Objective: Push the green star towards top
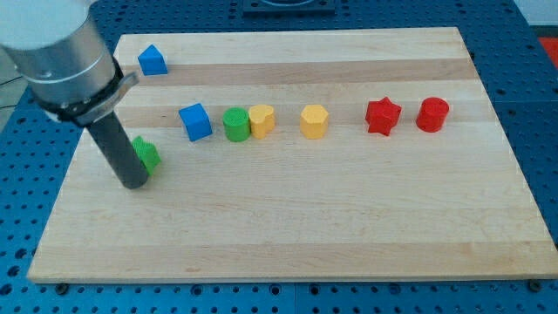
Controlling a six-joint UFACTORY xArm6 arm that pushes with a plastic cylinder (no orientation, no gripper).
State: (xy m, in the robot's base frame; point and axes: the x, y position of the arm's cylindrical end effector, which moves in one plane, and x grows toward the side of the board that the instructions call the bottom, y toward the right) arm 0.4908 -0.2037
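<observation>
The green star (147,155) lies at the view's left on the wooden board (288,235), partly hidden behind my rod. My tip (133,184) rests on the board just left of and slightly below the star, touching or nearly touching it. The rod rises up and to the left into the grey arm body.
A small blue block (153,60) sits near the view's top left. A row runs across the middle: blue cube (195,121), green cylinder (234,124), yellow block (261,119), yellow hexagon (314,121), red star (382,116), red cylinder (432,114).
</observation>
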